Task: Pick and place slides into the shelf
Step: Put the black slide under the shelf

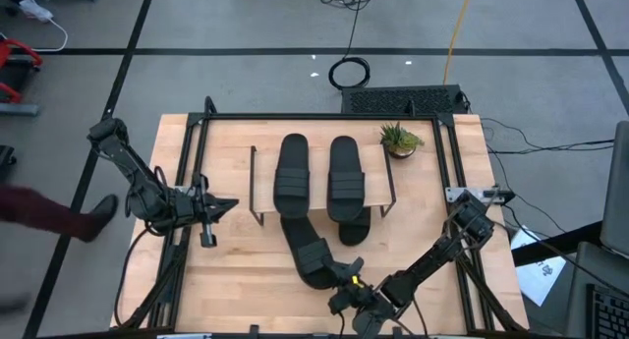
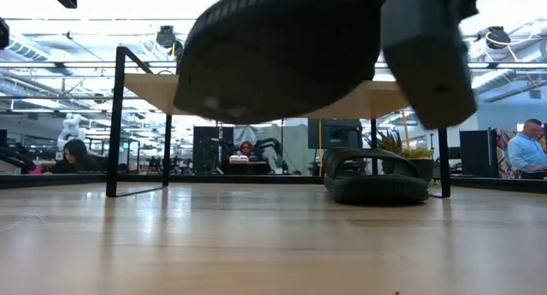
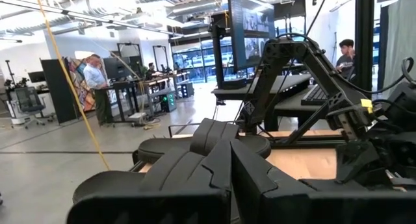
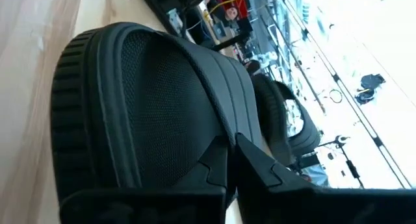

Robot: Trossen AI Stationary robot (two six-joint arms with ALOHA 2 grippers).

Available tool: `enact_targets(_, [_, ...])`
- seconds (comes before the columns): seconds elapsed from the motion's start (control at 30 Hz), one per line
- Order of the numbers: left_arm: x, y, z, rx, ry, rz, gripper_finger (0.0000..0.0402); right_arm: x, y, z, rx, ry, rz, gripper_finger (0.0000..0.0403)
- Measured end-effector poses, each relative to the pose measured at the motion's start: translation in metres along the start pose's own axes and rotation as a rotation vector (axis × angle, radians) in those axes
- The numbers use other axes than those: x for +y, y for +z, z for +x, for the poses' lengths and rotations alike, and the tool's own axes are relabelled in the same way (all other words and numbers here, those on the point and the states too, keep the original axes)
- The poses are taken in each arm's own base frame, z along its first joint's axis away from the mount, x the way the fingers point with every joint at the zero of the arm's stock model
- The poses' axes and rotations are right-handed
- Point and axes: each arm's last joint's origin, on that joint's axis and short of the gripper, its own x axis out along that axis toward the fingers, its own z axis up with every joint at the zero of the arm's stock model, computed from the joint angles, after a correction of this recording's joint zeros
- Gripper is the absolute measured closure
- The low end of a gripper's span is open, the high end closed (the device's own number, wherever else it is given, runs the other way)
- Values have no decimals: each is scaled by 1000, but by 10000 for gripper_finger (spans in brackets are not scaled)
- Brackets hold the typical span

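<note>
The shelf [image 1: 263, 177] stands mid-table, with two black slides [image 1: 293, 167] [image 1: 346, 172] lying side by side on its plank top. A third slide [image 1: 354, 227] lies on the table, partly under the shelf's near edge; it also shows in the low view [image 2: 376, 179]. My right gripper [image 1: 344, 278] is shut on the fourth slide [image 1: 310, 249] near the table's near edge. That slide fills the top of the low view [image 2: 282, 47]. My left gripper [image 1: 218, 209] is shut and empty, just left of the shelf. My right gripper holds the fourth slide by its near end [image 1: 331, 272], next to the strap [image 4: 162, 100], pinched between the two fingers. The fingers [image 4: 260, 165] come level from the table's near right, along the slide. The slide is lifted clear of the table, its sole underside [image 2: 282, 64] showing.
A small potted plant [image 1: 401, 138] stands at the shelf's far right corner. The shelf's thin black legs [image 2: 114, 124] leave open room beneath the plank. Bare wood lies left and right of the shelf. People work in the room behind; a person's foot [image 1: 98, 216] is beside the table's left edge.
</note>
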Motion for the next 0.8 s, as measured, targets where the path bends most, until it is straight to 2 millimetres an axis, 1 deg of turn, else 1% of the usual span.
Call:
enact_targets(0.13, [0,-1,0,5,-4,-6,398,3,-7,11,11,37,30,402])
enact_targets(0.3, [-1,-1,0,6,-5,-15,390,2,-11,26,48,21,34,402])
enact_targets(0.5, [-1,-1,0,6,-5,-16,400,2,-16,41,62,62,74,402])
enact_targets(0.7, [-1,-1,0,6,-6,-2,386,4,-30,54,127,56,55,402])
enact_targets(0.8, [-1,-1,0,6,-6,0,387,3,-36,61,156,51,74,402])
